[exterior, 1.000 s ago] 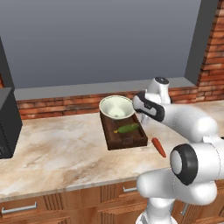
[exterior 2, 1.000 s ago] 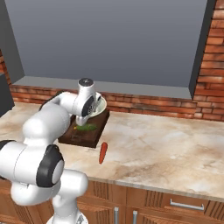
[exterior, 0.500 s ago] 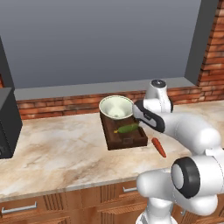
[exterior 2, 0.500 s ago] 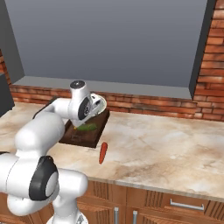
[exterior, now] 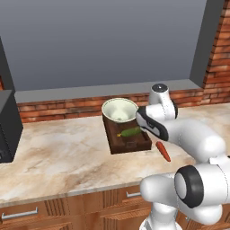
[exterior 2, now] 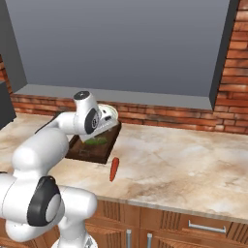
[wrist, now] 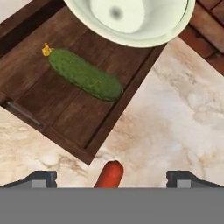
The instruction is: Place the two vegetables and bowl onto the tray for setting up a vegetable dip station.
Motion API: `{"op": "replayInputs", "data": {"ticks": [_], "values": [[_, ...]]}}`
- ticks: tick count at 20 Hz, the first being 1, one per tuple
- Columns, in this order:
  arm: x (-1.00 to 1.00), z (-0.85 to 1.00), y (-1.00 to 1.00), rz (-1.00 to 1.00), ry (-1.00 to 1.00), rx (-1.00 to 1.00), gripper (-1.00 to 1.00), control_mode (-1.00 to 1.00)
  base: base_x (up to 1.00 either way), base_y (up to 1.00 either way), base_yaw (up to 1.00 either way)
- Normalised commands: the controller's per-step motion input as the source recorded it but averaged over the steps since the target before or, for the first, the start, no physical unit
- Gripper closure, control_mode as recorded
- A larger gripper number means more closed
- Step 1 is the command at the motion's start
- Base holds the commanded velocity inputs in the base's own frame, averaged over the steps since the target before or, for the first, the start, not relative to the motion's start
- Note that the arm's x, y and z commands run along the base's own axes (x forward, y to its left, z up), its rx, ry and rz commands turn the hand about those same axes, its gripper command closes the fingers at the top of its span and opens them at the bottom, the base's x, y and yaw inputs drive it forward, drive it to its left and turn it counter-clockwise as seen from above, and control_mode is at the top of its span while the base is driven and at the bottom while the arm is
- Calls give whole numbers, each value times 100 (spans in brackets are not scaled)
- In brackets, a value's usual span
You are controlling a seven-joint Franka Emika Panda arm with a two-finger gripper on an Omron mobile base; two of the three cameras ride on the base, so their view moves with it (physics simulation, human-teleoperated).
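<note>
The gripper (wrist: 111, 177) hangs above the bench (wrist: 183, 118) with its jaws spread wide and nothing between them, the two dark fingertips (wrist: 41, 178) standing well apart at the bottom of the hand view. Right below it, between those tips, pokes the blunt end of the orange-red carrot (wrist: 109, 174), lying on the marbled bench just off the near corner of the tray (wrist: 52, 109); from the left base view the carrot (exterior: 163, 151) sits on the stone just beside the tray's (exterior: 130, 143) right edge, not on it. A little farther ahead of the gripper the dark green cucumber (wrist: 84, 74) lies flat and slantwise on the dark wooden tray floor, with a small yellow tip at one end. Beyond the cucumber, at the far end of the tray, rests the pale bowl (wrist: 131, 22), its wide rim reaching out past the tray's side edge. From the right base view the arm's wrist covers most of the bowl (exterior 2: 110, 114) but little of the cucumber (exterior 2: 97, 141), with the carrot (exterior 2: 114, 168) nearer the bench's front.
</note>
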Motion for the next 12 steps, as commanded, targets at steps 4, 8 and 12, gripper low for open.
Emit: {"op": "replayInputs", "data": {"ticks": [4,8,12], "values": [[-18,0,-23,-22,6,10,-100,-100,0,0,0],[-25,0,-26,-19,7,10,-100,-100,0,0,0],[-24,-2,-14,-17,6,7,-100,-100,0,0,0]]}}
